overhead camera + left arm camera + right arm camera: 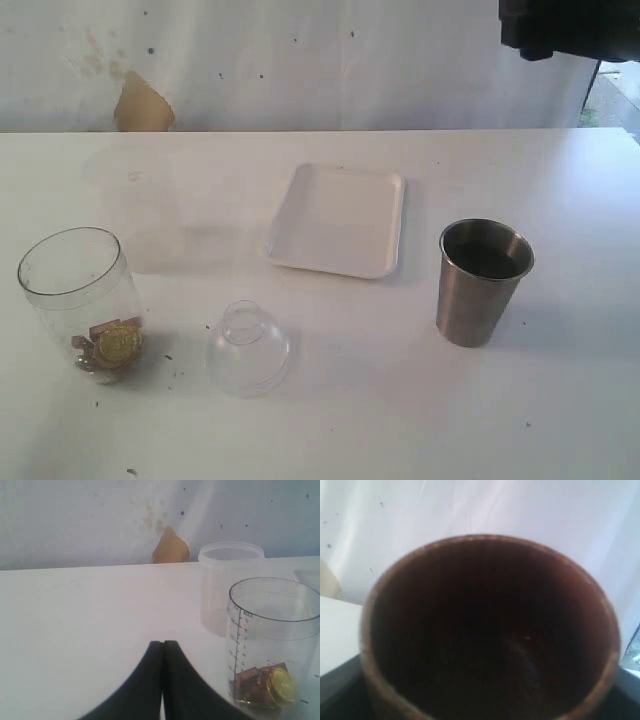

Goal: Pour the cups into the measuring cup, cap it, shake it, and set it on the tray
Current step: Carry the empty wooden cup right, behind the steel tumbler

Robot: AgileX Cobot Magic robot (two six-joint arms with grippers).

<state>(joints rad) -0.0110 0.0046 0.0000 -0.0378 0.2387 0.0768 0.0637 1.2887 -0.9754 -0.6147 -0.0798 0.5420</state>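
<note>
The measuring cup [80, 300] stands upright at the front left, with a gold coin and brown pieces [112, 345] at its bottom. In the left wrist view my left gripper [163, 643] is shut and empty, well above the table some way off from the measuring cup [272, 645]. The brown wooden cup [490, 630] fills the right wrist view, its dark inside facing the camera, with my right gripper [485, 700] shut on it. The right arm [565, 25] hangs high at the back right. The steel tumbler [482, 282] stands at the right. The white tray [340, 220] lies in the middle.
A clear dome-shaped lid [248, 348] lies on the table in front of the tray. A faint frosted cup [135, 205] stands behind the measuring cup. A brown stain [143, 105] marks the back wall.
</note>
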